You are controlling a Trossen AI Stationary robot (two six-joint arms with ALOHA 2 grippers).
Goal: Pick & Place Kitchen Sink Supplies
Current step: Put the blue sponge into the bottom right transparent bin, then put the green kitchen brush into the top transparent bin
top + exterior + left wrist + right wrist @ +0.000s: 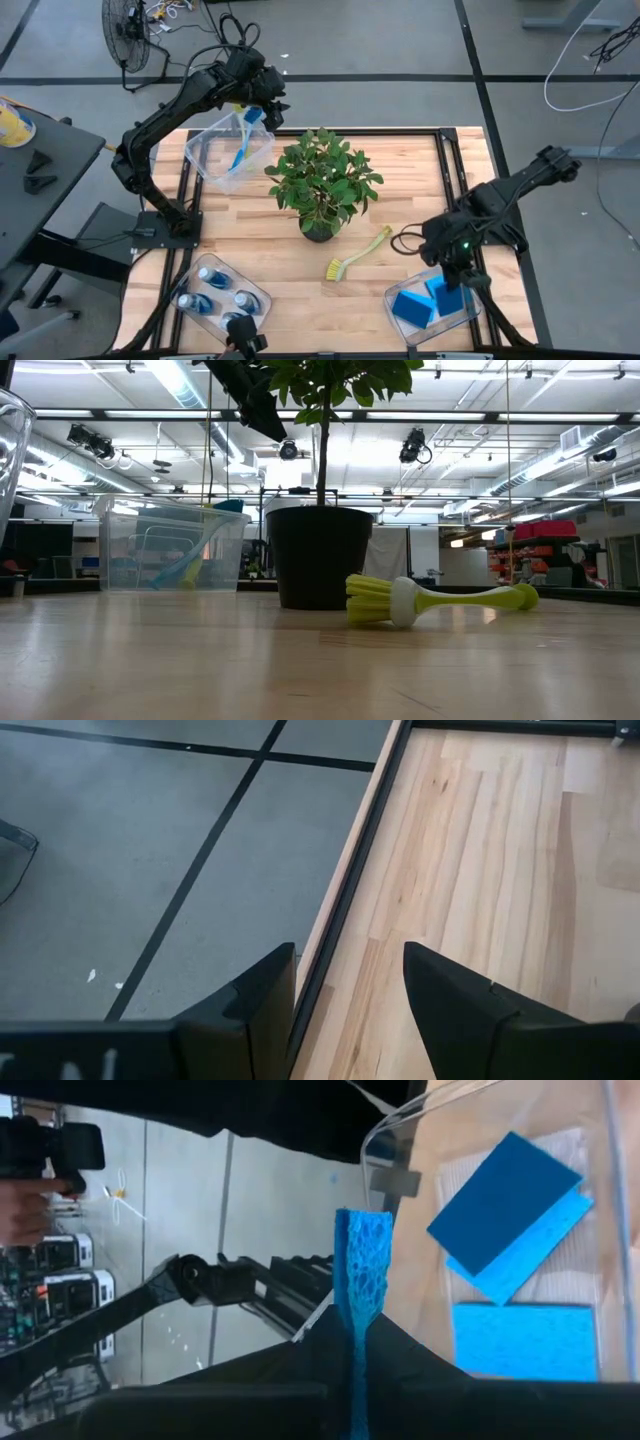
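Sponge in hand: a blue sponge (362, 1320) stands on edge, pinched between the fingers of the right gripper (360, 1380), above the rim of the sponge bin (398, 296) at the table's near right corner
Sponges already placed: flat blue sponges (505, 1215) lie on that bin's floor, two overlapping and a third beside them; from above they show as blue blocks (412, 306)
Brushes in bin: two long-handled dish brushes (241, 146), one blue and one yellow-green, lean inside the clear bin (205, 152) at the far left of the table
Brush left out: one yellow-green dish brush (357, 254) lies loose on the wooden table (290, 290), just beside the potted plant (322, 180), bristles towards the near edge
Bottles: small blue bottles with pale caps (212, 280) sit in the tray (262, 296) at the near left corner
Left gripper: the left gripper (350, 995) hangs over the table's far edge by the brush bin, fingers spread apart with nothing between them
Done, by my reading: bottles sorted, several sponges in, two brushes in
Left to do, by my reading: let go of the held sponge into its bin, then fetch the loose brush to the far left bin
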